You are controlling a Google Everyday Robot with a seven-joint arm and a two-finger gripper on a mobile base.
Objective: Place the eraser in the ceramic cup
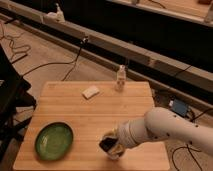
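Observation:
A white eraser [91, 92] lies flat on the far part of the wooden table [75, 115], left of centre. My gripper [110, 144] is at the near edge of the table, right of centre, at the end of the white arm [160, 129] that reaches in from the right. It is far from the eraser. A pale ceramic cup [116, 152] stands right under the gripper and is mostly hidden by it. I cannot tell whether the gripper touches the cup.
A green plate [54, 140] sits at the near left of the table. A small white bottle [120, 77] stands at the far edge, right of the eraser. Cables and a low rail run across the floor behind the table.

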